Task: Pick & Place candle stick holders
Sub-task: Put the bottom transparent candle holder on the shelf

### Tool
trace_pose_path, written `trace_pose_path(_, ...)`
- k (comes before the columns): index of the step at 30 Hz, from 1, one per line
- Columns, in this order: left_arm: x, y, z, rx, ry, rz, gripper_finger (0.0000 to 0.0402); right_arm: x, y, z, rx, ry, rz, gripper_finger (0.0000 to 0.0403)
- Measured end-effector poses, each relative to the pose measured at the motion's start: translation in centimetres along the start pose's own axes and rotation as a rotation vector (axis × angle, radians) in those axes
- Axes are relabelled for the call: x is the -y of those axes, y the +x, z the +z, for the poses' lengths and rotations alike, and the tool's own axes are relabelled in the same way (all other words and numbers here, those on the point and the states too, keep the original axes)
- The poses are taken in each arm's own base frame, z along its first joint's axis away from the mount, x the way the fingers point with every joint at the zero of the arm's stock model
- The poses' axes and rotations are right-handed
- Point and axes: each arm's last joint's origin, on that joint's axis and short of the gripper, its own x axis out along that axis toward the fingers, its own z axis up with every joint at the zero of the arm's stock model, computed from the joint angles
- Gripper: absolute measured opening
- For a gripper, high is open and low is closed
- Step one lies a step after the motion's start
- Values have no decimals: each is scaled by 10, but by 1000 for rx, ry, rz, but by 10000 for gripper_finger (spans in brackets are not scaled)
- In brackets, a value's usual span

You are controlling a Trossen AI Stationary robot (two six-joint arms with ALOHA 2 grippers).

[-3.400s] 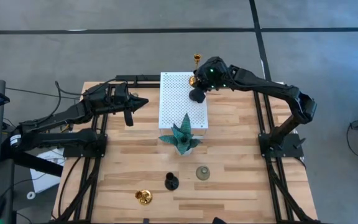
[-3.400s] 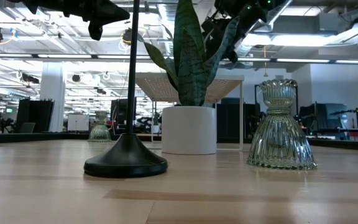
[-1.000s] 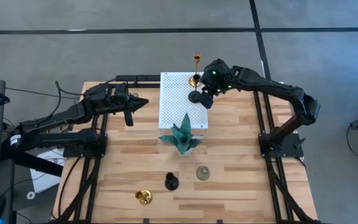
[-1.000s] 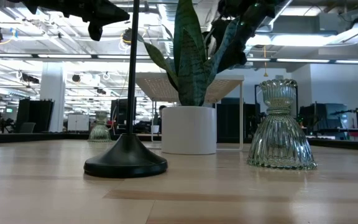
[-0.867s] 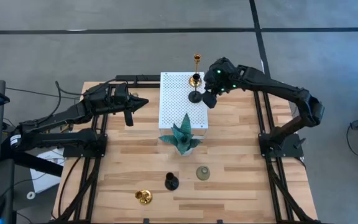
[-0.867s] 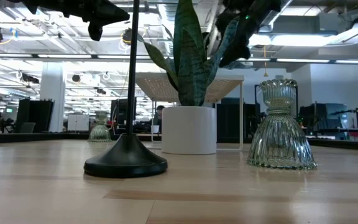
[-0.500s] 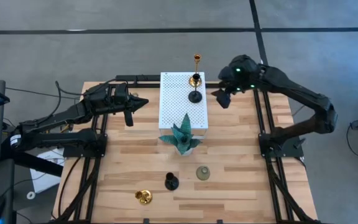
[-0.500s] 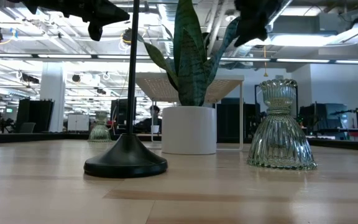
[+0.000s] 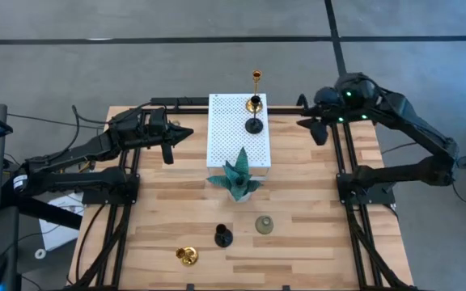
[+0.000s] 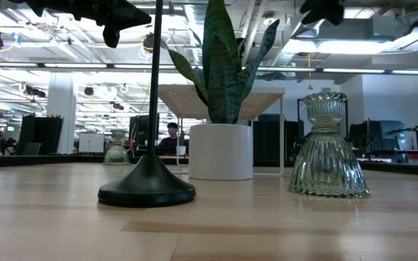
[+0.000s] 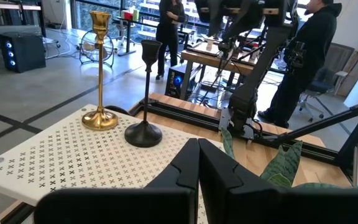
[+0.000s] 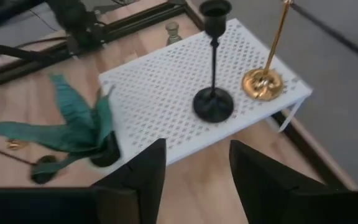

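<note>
Two holders, a gold one [image 9: 256,100] and a black one [image 9: 254,124], stand on the white board [image 9: 229,145] at the worktop's far edge. Three more wait near the front edge. The right claw [image 12: 191,163] hangs open and empty by the far right corner; the left claw [image 11: 197,163] is closed.

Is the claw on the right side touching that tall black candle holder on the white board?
Apart. The high view shows the right gripper off to the side of the white board, with bare wood between it and the black holder.
</note>
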Motion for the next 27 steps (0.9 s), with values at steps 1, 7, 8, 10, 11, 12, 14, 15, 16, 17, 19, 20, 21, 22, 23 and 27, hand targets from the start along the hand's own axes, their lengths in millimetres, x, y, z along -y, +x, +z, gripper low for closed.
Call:
trace_pose_path(1,0,0,0,0,0,0,4,-1,-4,-2,-3,14,14,161)
trace_pose_path(7,0,0,0,0,0,0,4,-10,-16,-12,-41,18,125,138)
trace_pose_path(8,0,0,0,0,0,0,4,-11,-16,-12,-47,15,137,134)
trace_pose_path(10,0,0,0,0,0,0,4,-13,-16,-13,-49,8,149,128)
trace_pose_path(11,0,0,0,0,0,0,4,-14,-16,-12,-47,4,154,125)
trace_pose_path(12,0,0,0,0,0,0,4,-14,-15,-12,-47,4,157,123)
trace_pose_path(14,0,0,0,0,0,0,4,-15,-12,-11,-54,14,163,118)
trace_pose_path(15,0,0,0,1,0,0,4,-17,-11,-11,-60,35,167,116)
trace_pose_path(16,0,0,0,1,0,0,4,-18,-10,-11,-69,63,175,113)
trace_pose_path(17,0,0,0,1,0,0,4,-20,-8,-11,-78,86,182,111)
trace_pose_path(19,0,0,0,1,0,0,4,-24,-5,-11,-96,109,198,106)
trace_pose_path(20,0,0,0,0,0,0,4,-26,-5,-11,-105,109,209,103)
trace_pose_path(21,0,0,0,1,0,0,4,-30,-5,-12,-111,101,223,100)
trace_pose_path(22,0,0,0,0,-3,0,4,-33,-5,-12,-115,90,238,98)
trace_pose_path(23,0,0,0,1,-4,0,4,-36,-5,-13,-119,78,252,95)
trace_pose_path(27,0,0,0,0,-4,0,4,-50,-8,-16,-133,22,312,80)
